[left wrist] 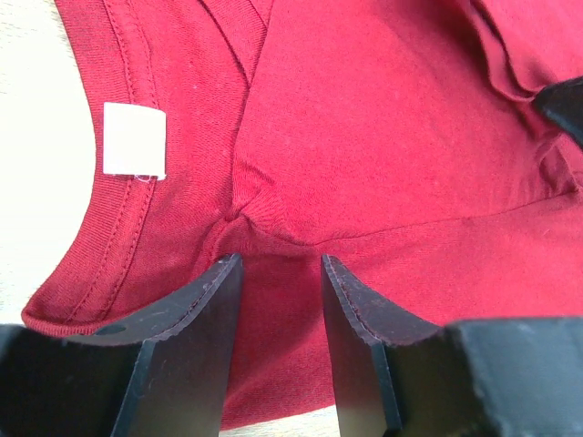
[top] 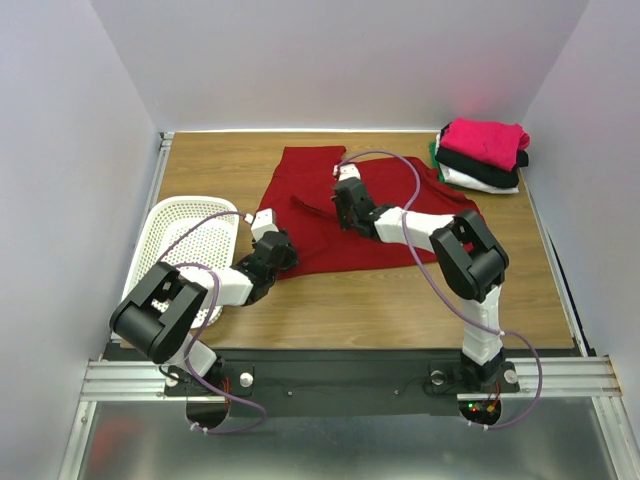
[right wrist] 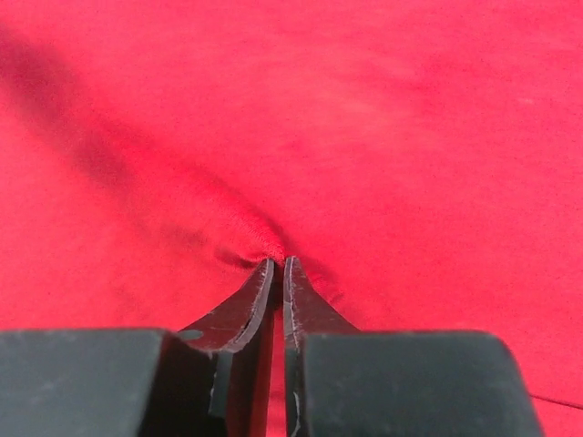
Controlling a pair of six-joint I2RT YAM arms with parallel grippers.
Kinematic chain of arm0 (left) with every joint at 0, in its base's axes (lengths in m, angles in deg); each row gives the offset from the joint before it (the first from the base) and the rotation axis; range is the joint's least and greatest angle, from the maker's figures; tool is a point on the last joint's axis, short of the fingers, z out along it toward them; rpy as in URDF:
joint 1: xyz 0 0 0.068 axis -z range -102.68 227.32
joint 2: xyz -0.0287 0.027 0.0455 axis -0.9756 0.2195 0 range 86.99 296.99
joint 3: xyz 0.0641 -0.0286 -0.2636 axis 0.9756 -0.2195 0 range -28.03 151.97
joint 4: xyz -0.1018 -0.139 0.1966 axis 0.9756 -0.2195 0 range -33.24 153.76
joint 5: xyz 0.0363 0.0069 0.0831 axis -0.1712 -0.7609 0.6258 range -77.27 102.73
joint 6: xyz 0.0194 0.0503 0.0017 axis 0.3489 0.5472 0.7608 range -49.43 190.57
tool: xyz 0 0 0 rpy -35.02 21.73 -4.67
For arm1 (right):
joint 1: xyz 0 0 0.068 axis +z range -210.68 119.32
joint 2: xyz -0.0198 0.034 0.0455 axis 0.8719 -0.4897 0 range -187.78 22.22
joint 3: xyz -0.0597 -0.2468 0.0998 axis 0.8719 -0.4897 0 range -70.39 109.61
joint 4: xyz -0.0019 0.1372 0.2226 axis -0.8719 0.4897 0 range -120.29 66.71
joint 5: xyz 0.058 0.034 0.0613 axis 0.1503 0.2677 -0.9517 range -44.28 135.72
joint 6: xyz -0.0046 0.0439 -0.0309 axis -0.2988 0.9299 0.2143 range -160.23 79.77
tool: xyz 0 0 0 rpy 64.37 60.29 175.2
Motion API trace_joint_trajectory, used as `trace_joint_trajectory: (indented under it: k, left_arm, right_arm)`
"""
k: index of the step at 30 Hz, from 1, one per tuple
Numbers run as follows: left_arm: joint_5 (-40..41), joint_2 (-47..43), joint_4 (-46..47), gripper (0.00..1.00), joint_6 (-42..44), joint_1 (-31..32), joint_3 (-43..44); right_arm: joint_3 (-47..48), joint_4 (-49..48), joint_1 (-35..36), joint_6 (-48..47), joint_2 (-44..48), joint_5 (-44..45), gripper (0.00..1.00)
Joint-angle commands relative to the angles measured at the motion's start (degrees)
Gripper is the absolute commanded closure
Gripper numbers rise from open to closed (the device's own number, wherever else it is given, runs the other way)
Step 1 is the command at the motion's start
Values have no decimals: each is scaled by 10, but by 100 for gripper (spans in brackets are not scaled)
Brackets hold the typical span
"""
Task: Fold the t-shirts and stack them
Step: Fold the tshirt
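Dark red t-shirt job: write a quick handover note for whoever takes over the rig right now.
Left gripper: jaws apart, tips on the dark red t-shirt by its collar.
Right gripper: shut, pinching a pucker of that shirt.
Shirt lies spread out, not yet folded.
Done: folded stack at far right, pink on top, over black, white and green.
Left: fold the red shirt, add it to the stack.

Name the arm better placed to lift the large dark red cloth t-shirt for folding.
Right, probably: the right gripper is shut on the dark red t-shirt, puckering it; the left gripper stands open near the collar.
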Motion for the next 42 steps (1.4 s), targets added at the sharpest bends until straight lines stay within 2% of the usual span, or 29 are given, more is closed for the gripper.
trace_joint_trajectory:
  k: [1, 4, 5, 7, 10, 14, 22, 28, 35, 42]
  left_arm:
    - [-4, 5, -30, 48, 9, -4, -13]
    - [-8, 11, -29, 48, 9, -4, -11]
    - [-10, 14, -27, 48, 10, -4, -11]
    - [-13, 18, -26, 48, 10, -4, -9]
    - [-18, 22, -25, 48, 10, -4, -7]
    - [-19, 18, -25, 48, 11, -4, -7]
    - [-25, -1, -30, 49, 25, -4, 23]
    - [-21, -12, -43, 49, 49, -4, 80]
    - [-52, 50, -37, 49, 59, 1, 156]
    - [-83, 133, -37, 50, 66, 24, 240]
  right_arm:
    - [43, -3, -20, 22, -11, 81, 83]
    - [45, -4, -22, 30, -10, 108, 62]
    - [45, -4, -22, 34, -7, 115, 51]
    - [42, -4, -23, 39, -4, 134, 41]
    - [35, -3, -25, 44, 3, 173, 33]
    - [19, -4, -26, 46, 21, 178, 31]
    - [-10, -10, -26, 40, 51, 52, 31]
    - [-53, -23, -25, 42, 87, -35, 32]
    - [-111, -45, -24, 50, 107, -67, 32]
    - [-137, -54, -25, 55, 110, -56, 32]
